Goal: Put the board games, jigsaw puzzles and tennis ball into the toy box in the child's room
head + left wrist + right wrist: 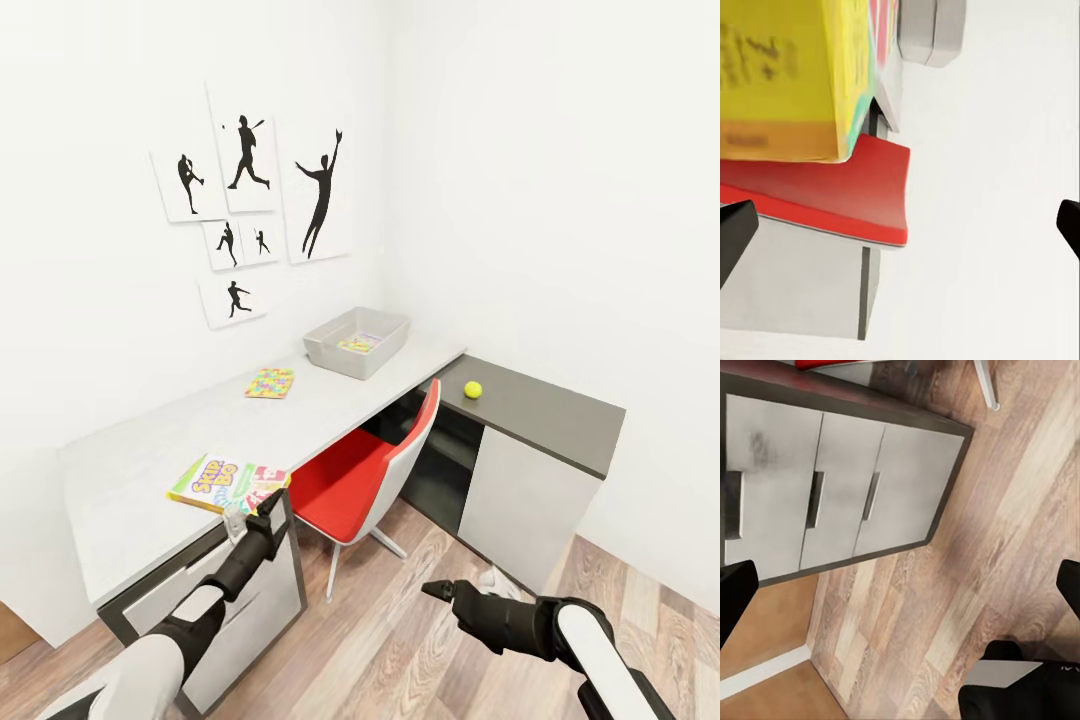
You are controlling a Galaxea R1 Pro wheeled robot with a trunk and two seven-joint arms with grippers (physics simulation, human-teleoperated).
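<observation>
Left claw (262,503) spread open, empty, right at the Skip-Bo box (228,483) overhanging the table (130,470) near edge. Risks nudging it off. Right claw (440,590) open, empty, low over floor.

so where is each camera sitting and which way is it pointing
Head view: on the head, looking forward and down at the desk, Skip-Bo box, bin and ball; both arms show.
Left wrist view: by the left pincer, looking at the Skip-Bo box and red chair; black fingertips show.
Right wrist view: by the right pincer, looking down at drawers and floor.
Head and left wrist views share the Skip-Bo box and chair.
</observation>
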